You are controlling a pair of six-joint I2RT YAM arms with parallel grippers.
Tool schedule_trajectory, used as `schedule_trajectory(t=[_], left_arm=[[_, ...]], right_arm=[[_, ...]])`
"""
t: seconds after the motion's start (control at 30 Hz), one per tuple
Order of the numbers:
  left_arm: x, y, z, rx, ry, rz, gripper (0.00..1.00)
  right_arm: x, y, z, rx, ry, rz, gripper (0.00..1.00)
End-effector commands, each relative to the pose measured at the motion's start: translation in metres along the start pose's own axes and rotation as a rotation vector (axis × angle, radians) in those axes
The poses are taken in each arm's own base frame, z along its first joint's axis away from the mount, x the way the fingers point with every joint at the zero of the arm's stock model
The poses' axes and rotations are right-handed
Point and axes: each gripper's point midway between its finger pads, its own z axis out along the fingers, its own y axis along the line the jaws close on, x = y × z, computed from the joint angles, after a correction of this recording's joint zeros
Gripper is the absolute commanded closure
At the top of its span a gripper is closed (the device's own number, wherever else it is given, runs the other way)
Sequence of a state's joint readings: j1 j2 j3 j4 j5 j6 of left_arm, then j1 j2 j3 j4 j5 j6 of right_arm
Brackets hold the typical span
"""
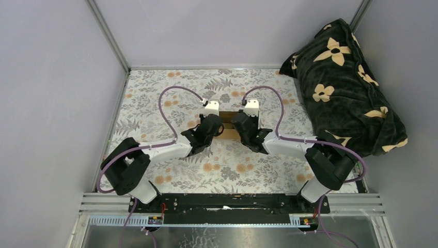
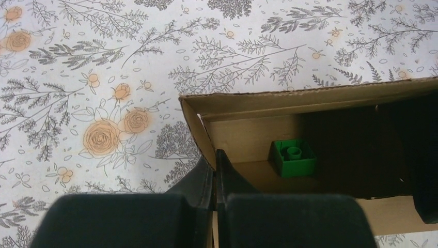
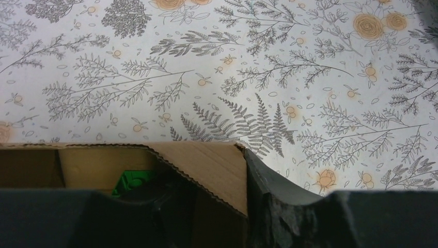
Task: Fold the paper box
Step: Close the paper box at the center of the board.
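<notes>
The paper box is a small brown cardboard box standing open-topped in the middle of the floral table, between my two grippers. In the left wrist view the paper box holds a small green cube, and my left gripper is shut on its left wall. In the right wrist view my right gripper straddles the right wall of the paper box. Its jaws stand apart, one finger inside and one outside. The green cube peeks out behind the inner finger. From above, left gripper and right gripper stand apart at opposite ends of the box.
A dark blanket bundle with cream flowers fills the right back corner. Grey walls close in the table on the left, back and right. The metal mounting rail runs along the near edge.
</notes>
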State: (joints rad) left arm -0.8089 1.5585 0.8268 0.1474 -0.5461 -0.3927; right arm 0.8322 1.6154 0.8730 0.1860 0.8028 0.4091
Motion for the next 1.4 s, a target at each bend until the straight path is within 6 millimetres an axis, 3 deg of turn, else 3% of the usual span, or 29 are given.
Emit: schedule_trajectory(t=[0.0,0.37,0.77,1.07,1.37], left_arm=[[-0.002,-0.016,-0.013,0.054,-0.050,-0.065,0.98],[0.007,-0.010,-0.047,0.039,-0.133,-0.103,0.97],[0.015,0.003,-0.086,0.025,-0.198,-0.160,0.76],[0.038,0.003,-0.100,0.028,-0.192,-0.170,0.75],[0.058,-0.001,-0.108,0.024,-0.189,-0.161,0.75]], right_arm=[[-0.022,0.015,-0.019,-0.054,-0.085,0.112,0.56],[-0.003,0.001,-0.049,-0.052,-0.122,0.101,0.48],[0.002,-0.006,-0.086,-0.067,-0.183,0.083,0.41],[0.026,-0.005,-0.097,-0.058,-0.176,0.045,0.39],[0.047,-0.018,-0.106,-0.034,-0.178,0.045,0.39]])
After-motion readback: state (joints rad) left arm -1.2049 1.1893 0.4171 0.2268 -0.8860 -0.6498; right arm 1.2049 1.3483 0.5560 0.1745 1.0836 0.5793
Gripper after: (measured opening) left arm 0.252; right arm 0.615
